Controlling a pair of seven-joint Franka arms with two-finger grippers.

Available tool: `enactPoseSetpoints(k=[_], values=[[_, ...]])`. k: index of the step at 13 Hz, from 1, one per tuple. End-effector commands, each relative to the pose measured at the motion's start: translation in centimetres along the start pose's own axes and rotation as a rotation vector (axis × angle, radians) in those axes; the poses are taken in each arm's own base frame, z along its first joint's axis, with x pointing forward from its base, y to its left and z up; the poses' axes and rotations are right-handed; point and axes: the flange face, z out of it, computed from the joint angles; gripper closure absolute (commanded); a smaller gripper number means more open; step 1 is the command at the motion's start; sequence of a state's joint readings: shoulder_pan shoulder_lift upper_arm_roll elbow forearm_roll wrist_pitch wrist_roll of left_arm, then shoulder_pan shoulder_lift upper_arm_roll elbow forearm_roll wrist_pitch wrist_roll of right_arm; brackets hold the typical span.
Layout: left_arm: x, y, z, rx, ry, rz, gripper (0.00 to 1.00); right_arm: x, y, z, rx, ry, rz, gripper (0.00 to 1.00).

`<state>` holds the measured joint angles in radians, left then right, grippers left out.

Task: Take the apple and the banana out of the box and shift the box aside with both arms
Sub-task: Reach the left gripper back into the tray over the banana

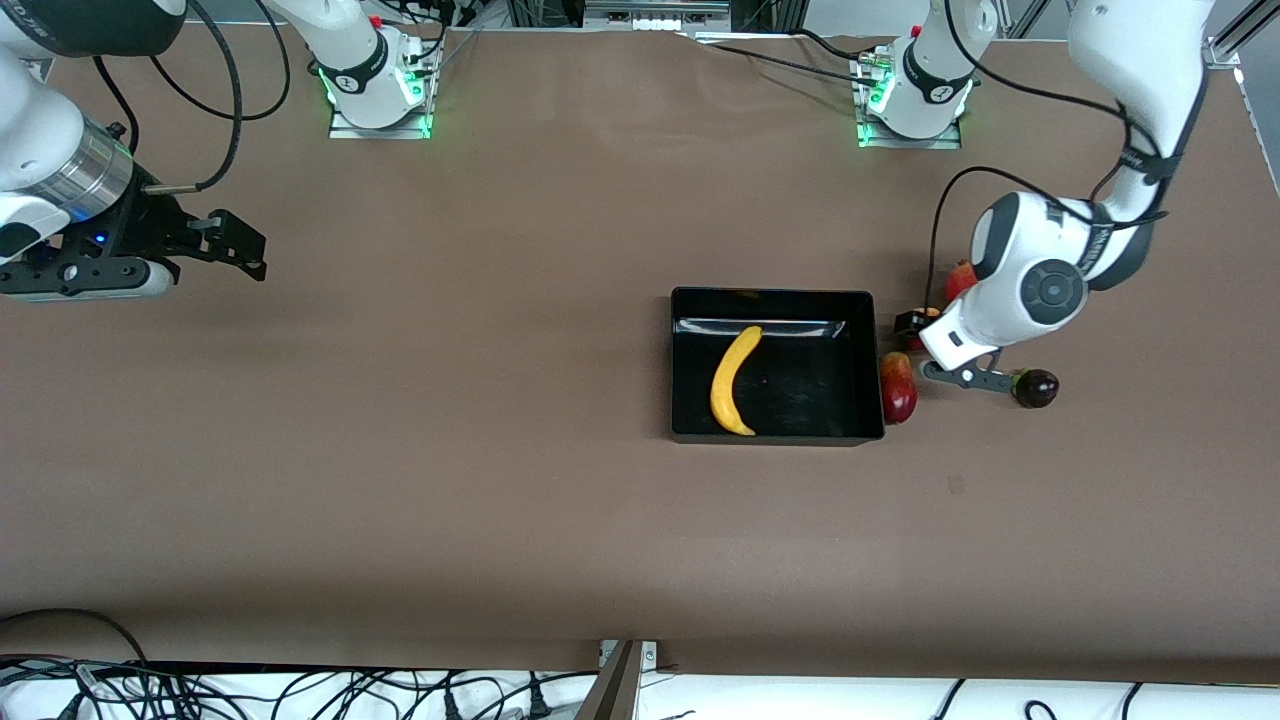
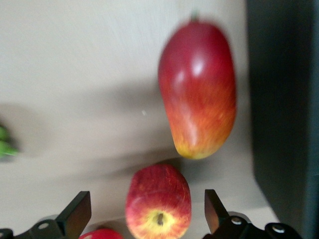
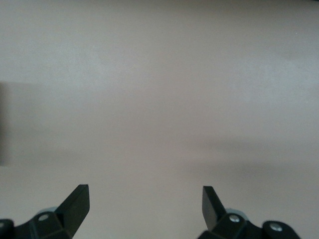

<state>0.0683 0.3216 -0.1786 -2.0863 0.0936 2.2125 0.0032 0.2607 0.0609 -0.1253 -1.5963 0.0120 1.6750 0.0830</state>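
Observation:
The black box (image 1: 860, 300) sits mid-table with the yellow banana (image 1: 735, 380) lying inside it. My left gripper (image 1: 913, 325) hangs low beside the box at the left arm's end of the table. In the left wrist view it (image 2: 145, 196) is open around the small red-yellow apple (image 2: 158, 201), which rests on the table with a gap at each finger. In the front view the hand hides most of that apple. My right gripper (image 1: 250, 250) waits open and empty over bare table at the right arm's end, its fingers (image 3: 79, 199) wide apart.
A long red-orange fruit (image 1: 898, 388) (image 2: 198, 92) lies against the box wall (image 2: 284, 114). A dark purple fruit (image 1: 1035, 388) and a red fruit (image 1: 960, 278) lie close to the left hand. The red fruit (image 2: 99, 234) shows by the apple.

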Motion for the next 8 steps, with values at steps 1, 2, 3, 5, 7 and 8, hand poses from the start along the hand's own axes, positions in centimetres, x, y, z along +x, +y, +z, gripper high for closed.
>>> enactPoseSetpoints(k=[1, 2, 3, 5, 7, 8], values=[[3.9, 3.4, -8.6, -0.023, 0.041, 0.037, 0.0, 0.0, 0.0, -0.3, 0.026, 0.0, -0.002, 0.0], [5.0, 5.2, -11.0, -0.053, 0.046, 0.009, 0.0, 0.0, -0.1, -0.3, 0.026, 0.0, -0.003, 0.0], [6.0, 7.2, -12.6, -0.07, 0.047, -0.031, 0.0, 0.0, -0.1, -0.4, 0.026, 0.002, -0.003, 0.0], [6.6, 10.6, -12.7, -0.076, 0.033, -0.021, 0.0, 0.0, -0.2, -0.3, 0.025, -0.001, -0.007, 0.0], [5.9, 15.3, -11.5, -0.081, -0.005, -0.034, 0.0, -0.1, -0.2, -0.3, 0.025, -0.004, -0.005, 0.0], [4.9, 17.8, -10.8, -0.062, -0.058, -0.035, 0.0, -0.1, -0.2, -0.3, 0.025, -0.004, -0.005, 0.0]])
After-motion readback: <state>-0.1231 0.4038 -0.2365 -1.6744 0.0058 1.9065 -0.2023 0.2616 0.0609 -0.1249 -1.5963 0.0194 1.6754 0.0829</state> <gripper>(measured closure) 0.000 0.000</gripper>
